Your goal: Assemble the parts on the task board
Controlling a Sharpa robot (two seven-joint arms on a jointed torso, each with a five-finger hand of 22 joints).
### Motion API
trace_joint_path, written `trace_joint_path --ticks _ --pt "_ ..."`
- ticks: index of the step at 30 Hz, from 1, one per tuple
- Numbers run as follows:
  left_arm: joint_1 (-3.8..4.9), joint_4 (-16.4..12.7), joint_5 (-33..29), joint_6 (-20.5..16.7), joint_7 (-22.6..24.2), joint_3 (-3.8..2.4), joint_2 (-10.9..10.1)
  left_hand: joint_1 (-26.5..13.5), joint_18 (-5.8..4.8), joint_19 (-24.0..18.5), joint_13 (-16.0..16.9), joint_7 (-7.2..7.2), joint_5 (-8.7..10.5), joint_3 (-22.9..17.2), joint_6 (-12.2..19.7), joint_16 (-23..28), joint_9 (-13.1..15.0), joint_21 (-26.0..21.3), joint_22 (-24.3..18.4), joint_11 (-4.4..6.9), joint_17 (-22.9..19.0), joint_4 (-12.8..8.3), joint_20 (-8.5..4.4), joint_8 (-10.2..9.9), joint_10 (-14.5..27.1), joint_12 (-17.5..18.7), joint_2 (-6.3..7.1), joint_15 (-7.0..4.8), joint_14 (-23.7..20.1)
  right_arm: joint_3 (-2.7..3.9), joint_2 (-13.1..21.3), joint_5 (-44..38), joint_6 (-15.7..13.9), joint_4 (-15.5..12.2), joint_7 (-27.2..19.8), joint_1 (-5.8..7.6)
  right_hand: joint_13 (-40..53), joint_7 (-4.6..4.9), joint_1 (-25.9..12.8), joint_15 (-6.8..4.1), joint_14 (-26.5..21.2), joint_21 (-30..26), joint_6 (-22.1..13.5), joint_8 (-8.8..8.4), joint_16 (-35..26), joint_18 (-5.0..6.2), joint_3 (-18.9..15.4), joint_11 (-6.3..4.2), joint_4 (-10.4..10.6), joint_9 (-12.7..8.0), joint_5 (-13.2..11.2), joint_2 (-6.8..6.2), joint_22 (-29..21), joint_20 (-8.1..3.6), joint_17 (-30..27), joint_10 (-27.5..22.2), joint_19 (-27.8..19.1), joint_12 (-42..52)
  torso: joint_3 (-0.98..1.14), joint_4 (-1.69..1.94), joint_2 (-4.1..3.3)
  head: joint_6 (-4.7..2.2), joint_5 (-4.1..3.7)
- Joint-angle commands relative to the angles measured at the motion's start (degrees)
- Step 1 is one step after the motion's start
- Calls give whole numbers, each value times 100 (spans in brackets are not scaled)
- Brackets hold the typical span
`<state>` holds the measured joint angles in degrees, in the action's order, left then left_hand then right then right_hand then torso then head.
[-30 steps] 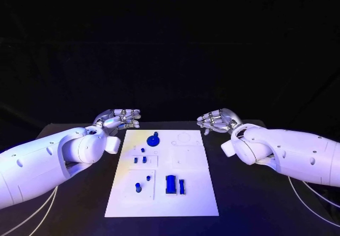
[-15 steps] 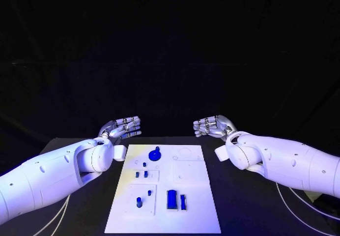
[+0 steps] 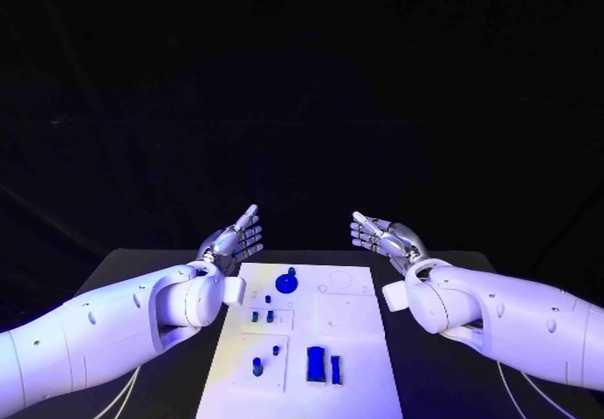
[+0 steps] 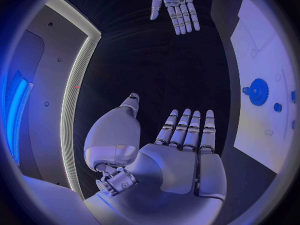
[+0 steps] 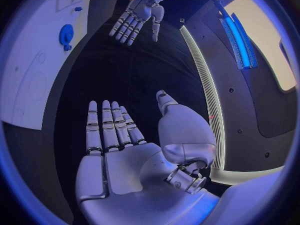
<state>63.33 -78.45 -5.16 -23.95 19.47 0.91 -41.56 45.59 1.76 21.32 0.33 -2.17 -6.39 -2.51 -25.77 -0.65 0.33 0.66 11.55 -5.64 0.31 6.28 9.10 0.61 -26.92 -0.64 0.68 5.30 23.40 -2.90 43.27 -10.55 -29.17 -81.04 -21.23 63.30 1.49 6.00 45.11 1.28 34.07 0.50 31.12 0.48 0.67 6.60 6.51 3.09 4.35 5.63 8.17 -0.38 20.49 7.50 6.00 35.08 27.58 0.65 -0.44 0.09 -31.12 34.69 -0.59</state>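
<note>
Nearest the robot, on the white task board [image 3: 365, 367] that lies along the middle of the black table [image 3: 151, 262], stand two upright blue bars [image 3: 322, 366], one wide and one thin, side by side on the board's right half. Just to their left a small blue peg and a rounded blue piece [image 3: 258, 367] sit in a raised square. Further along the board, two short blue pegs [image 3: 261, 317] stand close together in a smaller square. Beyond those, near the far left part of the board, lies a blue gear [image 3: 287, 282] with a small knob beside it; in the left wrist view the same gear [image 4: 258, 91] shows its toothed rim, and in the right wrist view it [image 5: 66, 35] lies flat on the white surface. To the gear's right the board carries faint round outlines.

At the far end, both hands are raised above the table, on either side of the board and apart from it. The left hand [image 3: 236, 238] is spread flat, fingers straight and side by side, thumb out, holding nothing; its palm [image 4: 178, 157] faces the other hand. The right hand [image 3: 381, 234] is likewise spread and bare, fingers stretched and thumb out [image 5: 119, 145]. The two palms face each other across the board's far edge, well apart
</note>
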Motion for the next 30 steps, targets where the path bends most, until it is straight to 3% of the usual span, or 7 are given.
trace_joint_path --ticks 1,2,4,5,7,12,30 --pt "-104 -400 294 -1052 588 -32 -99 -1454 -176 -681 -33 217 203 251 823 65 -33 -66 -367 564 -31 -203 -289 -61 857 64 -68 -530 -746 105 57 665 -933 -378 -573 -124 -149 -191 -1439 -128 -1087 -50 -993 -48 -67 -198 -206 -309 -435 -563 -261 38 -654 -240 -191 -1119 -879 -65 44 -9 -6 -31 59" --pt "-135 -510 326 -1194 653 -41 -130 -1574 -176 -737 -33 217 223 251 892 65 -33 -66 -398 564 -31 -222 -314 -61 929 64 -68 -530 -803 140 73 738 -1039 -475 -626 -160 -149 -600 -1558 -128 -1177 -50 -1075 -48 -67 -198 -220 -309 -435 -563 -283 38 -708 -260 -600 -1210 -953 -65 44 -9 -6 -31 59" --pt "-190 -703 384 -1442 767 -56 -185 -1803 -176 -843 -33 217 639 251 1018 65 -33 -66 -456 564 -31 -628 -360 -61 1062 64 -68 -530 -923 199 100 863 -1218 -639 -717 -220 -149 -600 -1791 -128 -1352 -50 -1235 -48 -67 -208 -651 -309 -435 -563 -324 38 -814 -297 -600 -1393 -1094 -65 44 -9 -6 -31 59" --pt "-225 -827 420 -1601 841 -66 -220 -1957 -176 -916 -33 217 639 251 1105 65 -33 -66 -496 564 -31 -628 -390 -61 1153 64 -68 -530 -1003 234 116 937 -1325 -736 -770 -257 -149 -600 -1938 -128 -1462 -50 -1335 -48 -67 -660 -651 -309 -435 -563 -352 38 -880 -322 -600 -1508 -1183 -65 44 -9 -6 -31 59" --pt "-263 -962 460 -1774 921 -76 -259 -2155 -176 -1009 -33 217 639 251 1220 65 -33 -66 -545 564 -31 -628 -429 -61 1273 64 -68 -530 -1104 268 132 1008 -1427 -830 -822 -291 -149 -600 -2140 -128 -1616 -50 -1476 -48 -67 -660 -651 -309 -435 -563 -388 38 -973 -750 -600 -1665 -1308 -65 44 -9 -6 -31 59" --pt "-312 -1133 511 -1995 1022 -90 -308 -2545 -176 -1182 -33 217 639 251 1439 65 -33 -66 -644 564 -31 -628 -910 -61 1501 64 -68 -530 -1307 290 142 1055 -1495 -892 -856 -314 -149 -600 -2520 -128 -1902 -50 -1738 -48 -67 -660 -651 -309 -435 -563 -817 38 -1145 -750 -600 -1959 -1524 -65 44 -9 -6 -31 59" --pt "-317 -1151 516 -2017 1032 -91 -313 -3618 -176 -1673 -33 217 639 251 2042 65 -33 -66 -1155 564 -31 -628 -910 -61 2136 64 -68 -530 -1853 290 142 1055 -1495 -892 -856 -314 -149 -600 -3576 -128 -2704 -50 -2474 -48 -67 -660 -651 -309 -435 -563 -817 38 -1628 -750 -600 -2784 -2187 -65 44 -9 -6 -31 59"
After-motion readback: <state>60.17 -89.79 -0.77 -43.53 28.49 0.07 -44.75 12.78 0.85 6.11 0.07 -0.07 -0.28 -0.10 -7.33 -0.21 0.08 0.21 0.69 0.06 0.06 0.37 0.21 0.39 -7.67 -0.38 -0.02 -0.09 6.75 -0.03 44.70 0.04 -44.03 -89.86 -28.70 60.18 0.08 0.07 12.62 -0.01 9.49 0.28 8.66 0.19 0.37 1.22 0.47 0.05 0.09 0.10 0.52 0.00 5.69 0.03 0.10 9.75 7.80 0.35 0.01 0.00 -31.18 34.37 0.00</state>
